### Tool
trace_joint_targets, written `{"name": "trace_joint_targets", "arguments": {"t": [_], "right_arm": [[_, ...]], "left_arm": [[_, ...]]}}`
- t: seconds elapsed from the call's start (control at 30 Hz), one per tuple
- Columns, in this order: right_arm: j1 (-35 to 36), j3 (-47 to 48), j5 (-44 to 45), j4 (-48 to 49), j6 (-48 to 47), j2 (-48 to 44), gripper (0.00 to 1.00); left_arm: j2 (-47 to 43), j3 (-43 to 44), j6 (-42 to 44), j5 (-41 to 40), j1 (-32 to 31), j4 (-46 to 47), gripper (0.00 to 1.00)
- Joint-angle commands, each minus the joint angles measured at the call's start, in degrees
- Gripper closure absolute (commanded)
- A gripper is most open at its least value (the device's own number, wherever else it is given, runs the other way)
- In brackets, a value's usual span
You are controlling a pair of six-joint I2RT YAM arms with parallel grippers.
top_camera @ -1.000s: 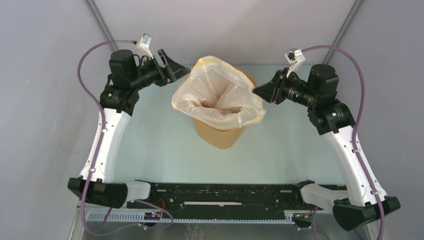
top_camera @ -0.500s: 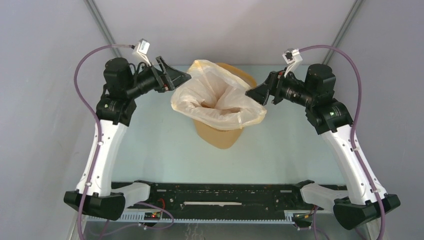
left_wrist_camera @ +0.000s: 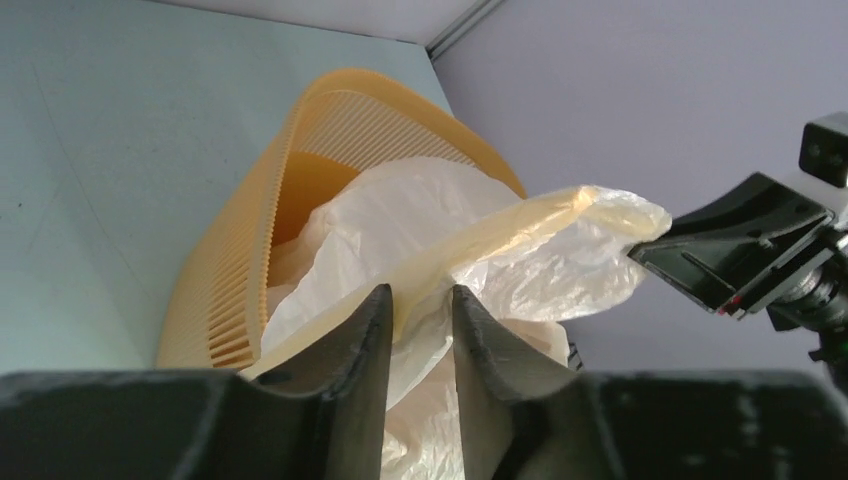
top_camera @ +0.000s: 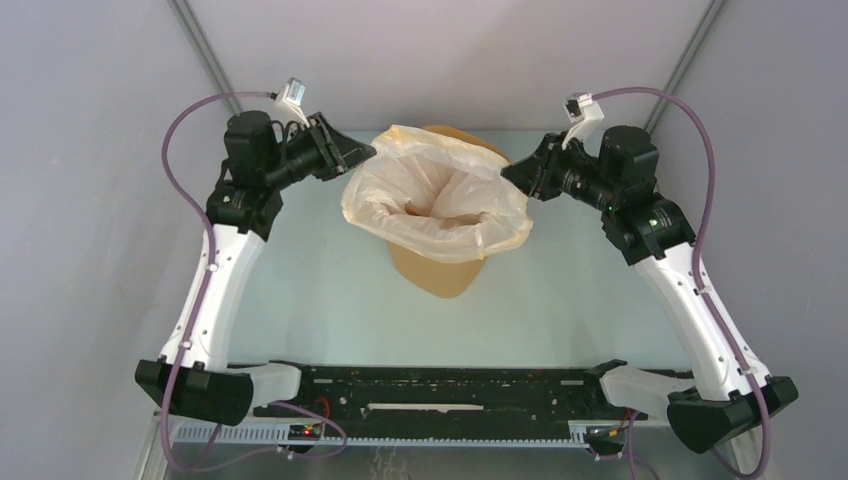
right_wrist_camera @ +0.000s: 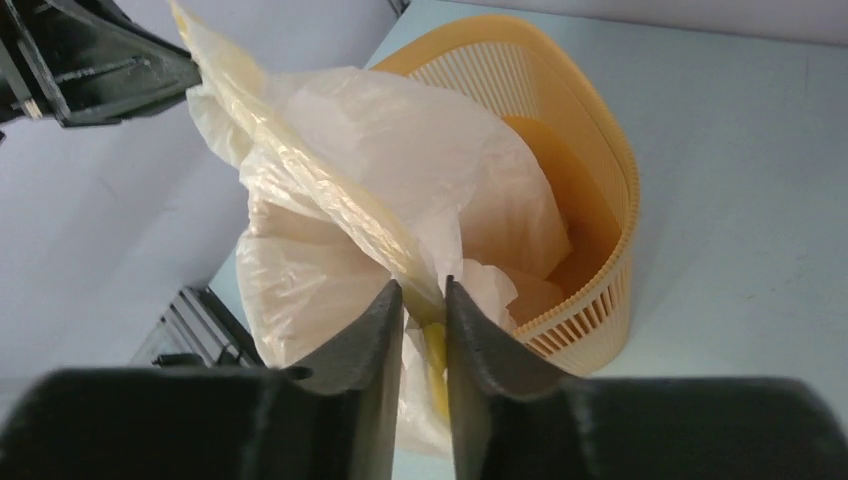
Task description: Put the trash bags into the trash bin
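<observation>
The orange-yellow trash bin (top_camera: 440, 275) stands at the table's middle back. A wrinkly cream-white trash bag (top_camera: 437, 200) sits in its mouth, the yellowish rim spread wide above it and the middle sagging inside. My left gripper (top_camera: 368, 155) is at the bag's left rim, and in the left wrist view the jaws (left_wrist_camera: 420, 295) are still closing on the film there. My right gripper (top_camera: 510, 175) is at the right rim, its jaws (right_wrist_camera: 424, 285) still closing on a yellowish fold. The slotted bin wall (right_wrist_camera: 590, 200) shows behind the bag (right_wrist_camera: 400, 150).
Grey walls close in the pale green table (top_camera: 300, 280) at the back and on both sides. A black rail (top_camera: 440, 390) with both arm bases runs along the near edge. The other arm's gripper (left_wrist_camera: 700, 265) shows beyond the bag.
The left gripper was open wide and is closing again on the bag's rim. The left has barely moved; the right has shifted toward the rim's back corner. The bag's mouth is spread about as wide as before.
</observation>
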Motion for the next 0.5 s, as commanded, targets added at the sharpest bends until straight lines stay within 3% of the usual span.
{"name": "trace_joint_targets", "arguments": {"t": [0.0, 0.1, 0.2, 0.3, 0.47], "right_arm": [[-0.12, 3.02, 2.99, 2.91, 1.78, 1.9, 0.77], [-0.14, 3.65, 3.02, 2.41, 2.48, 3.13, 0.9], [-0.85, 3.8, 4.73, 1.78, 2.97, 4.15, 0.94], [-3.04, 3.92, 6.09, 0.71, 4.7, 6.07, 1.0], [-5.73, 5.17, 7.13, -0.68, 5.98, 11.28, 1.0]], "left_arm": [[2.24, 0.25, -1.6, -3.1, -0.26, 3.16, 0.72], [4.66, 1.01, -2.49, -3.64, -0.26, 3.99, 0.85], [6.49, 1.22, -3.26, -5.57, -0.26, 4.2, 0.99], [8.68, 1.9, -4.05, -6.68, -0.26, 4.58, 1.0], [13.64, 4.22, -5.28, -6.86, -0.26, 5.04, 1.0]]}}
